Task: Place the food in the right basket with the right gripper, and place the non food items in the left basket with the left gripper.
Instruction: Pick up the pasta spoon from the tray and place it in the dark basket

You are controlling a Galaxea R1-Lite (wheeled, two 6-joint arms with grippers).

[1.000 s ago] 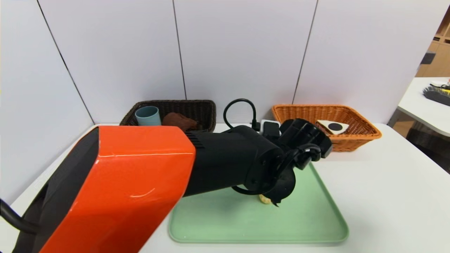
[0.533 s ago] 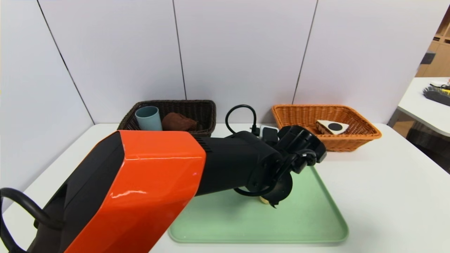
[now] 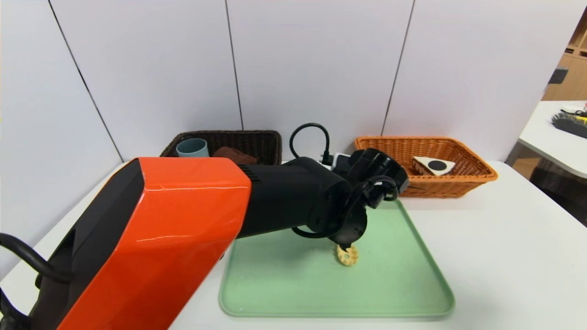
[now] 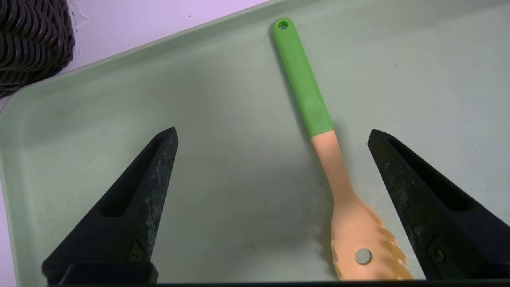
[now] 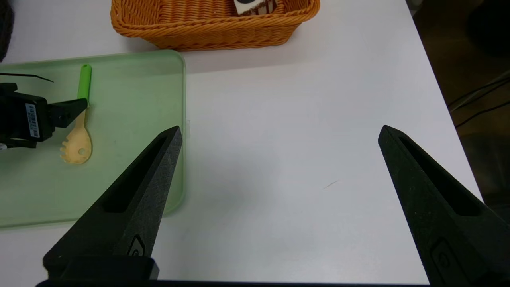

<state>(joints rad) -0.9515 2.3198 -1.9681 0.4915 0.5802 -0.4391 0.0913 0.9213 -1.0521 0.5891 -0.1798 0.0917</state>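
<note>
The left hand point(image 4: 273, 135) hangs over the green tray point(image 3: 403, 293) at the centre of the head view, fingers spread wide and holding nothing. The spoon point(image 4: 318, 131) lies flat on the tray between those fingers, nearer one of them, green handle pointing away. The right hand point(image 5: 279, 133) is also wide open and empty, above bare tabletop point(image 5: 299, 139) beside the tray. At upper left, the cup point(image 3: 192, 147) and towel point(image 3: 234, 155) sit in the dark basket point(image 3: 257, 142). At upper right, the cake point(image 3: 433, 165) rests in the orange basket point(image 3: 463, 181).
</note>
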